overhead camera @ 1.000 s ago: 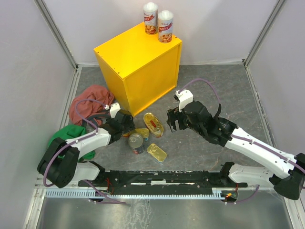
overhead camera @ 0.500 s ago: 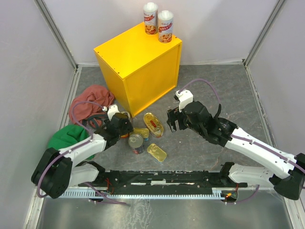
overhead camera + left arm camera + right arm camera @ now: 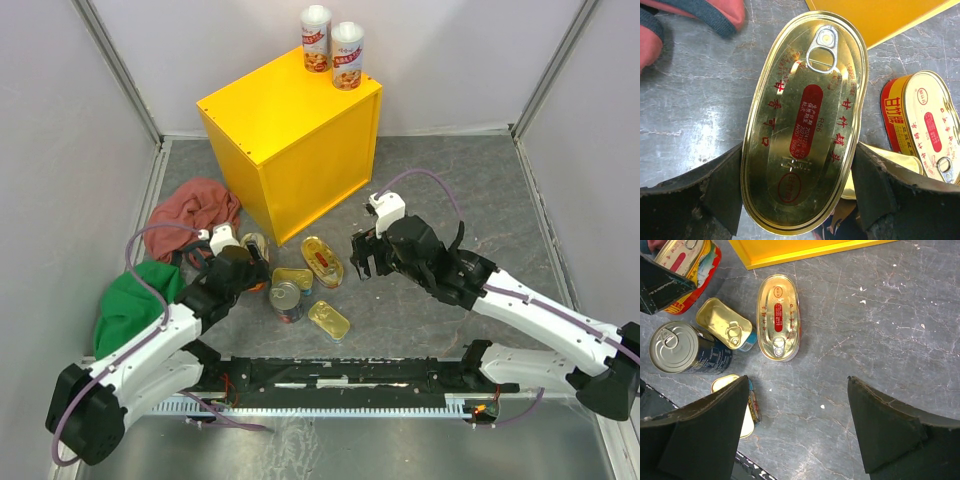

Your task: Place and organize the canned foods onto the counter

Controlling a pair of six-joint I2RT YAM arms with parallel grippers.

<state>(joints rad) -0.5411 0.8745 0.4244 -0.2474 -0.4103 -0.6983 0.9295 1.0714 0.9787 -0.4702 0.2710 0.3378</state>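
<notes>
Left gripper [image 3: 800, 187]: clamped on an oval gold tin [image 3: 805, 125]. One dark finger [image 3: 722, 192] presses each long side, and the pull-tab end points away from the wrist.

Held tin, position: low over the grey floor [image 3: 450, 190], near the front lower corner of the yellow counter [image 3: 280, 110] and close to the red cloth [image 3: 190, 210]. The right wrist view shows it tilted, with its red side wall visible. I cannot tell whether it is fully clear of the floor.

Right gripper [image 3: 795, 430]: spread wide and empty, touching nothing. It hangs over bare floor just right of the second oval tin [image 3: 778, 316].

Cans left on the floor: the second oval tin, a rectangular gold tin [image 3: 726, 322], the dark round can [image 3: 677, 346] and another rectangular tin [image 3: 328, 319]. They sit clustered between the two arms.

Cans on the counter: two tall white-topped cylinders [image 3: 316, 38] [image 3: 347, 55] stand upright at the far back corner, almost touching each other.

Step in hand: judged to be the pick-up of a third can, so two of seven are placed.

Next move calls for: raising the tin well above the counter's top edge, carrying it over the open yellow surface and setting it down flat in line with the tall cans.

Risk: the smooth curved sides give a narrow hold, so the tin may slip or twist.

Also present: a green cloth [image 3: 135, 300] beside the left arm.
</notes>
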